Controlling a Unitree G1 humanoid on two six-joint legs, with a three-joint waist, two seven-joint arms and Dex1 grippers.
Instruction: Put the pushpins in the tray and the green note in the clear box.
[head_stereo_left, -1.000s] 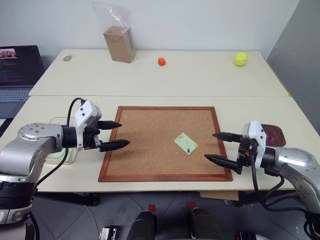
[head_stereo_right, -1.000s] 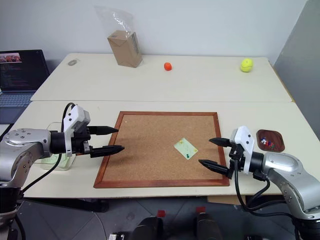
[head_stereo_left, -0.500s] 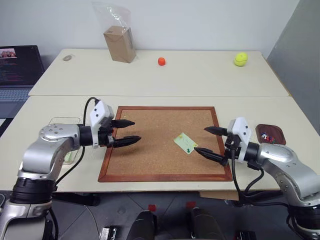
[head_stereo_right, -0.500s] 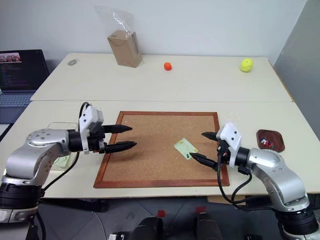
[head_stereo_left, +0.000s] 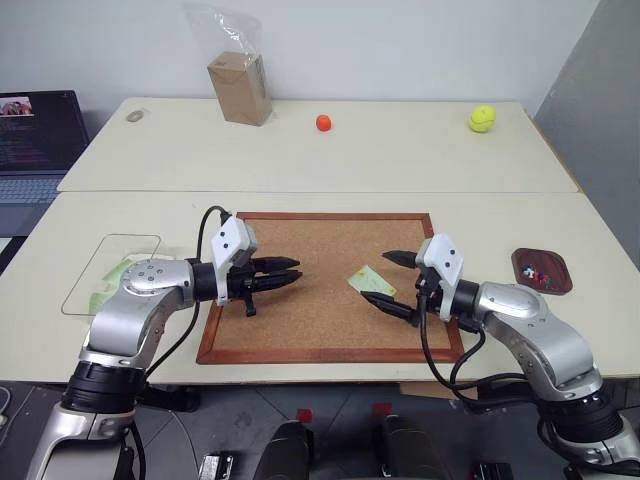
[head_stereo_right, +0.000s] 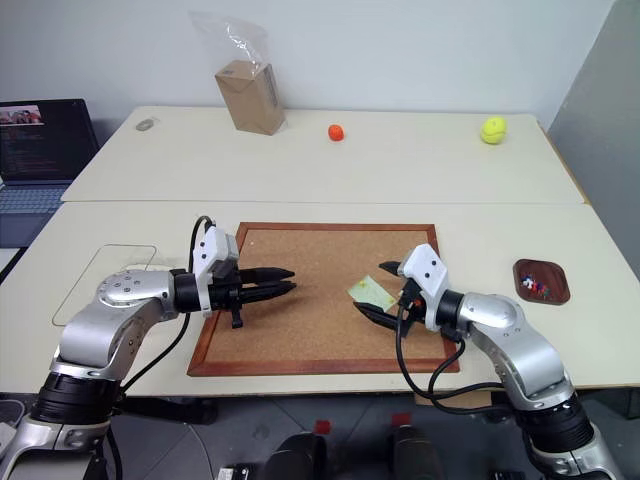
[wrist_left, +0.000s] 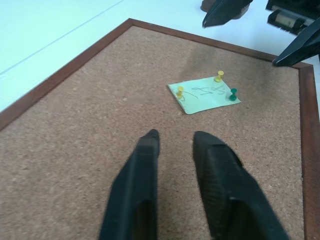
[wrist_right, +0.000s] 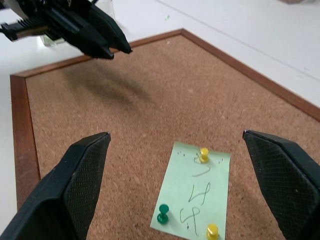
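Two arms reaching inward – level, over cork board (head_stereo_left: 300, 300)

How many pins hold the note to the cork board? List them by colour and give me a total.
Yellow pins: 2
Green pin: 1
Total: 3, all stuck through the note on the cork board.

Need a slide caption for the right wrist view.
Open right gripper over green note held to cork board by three pushpins.
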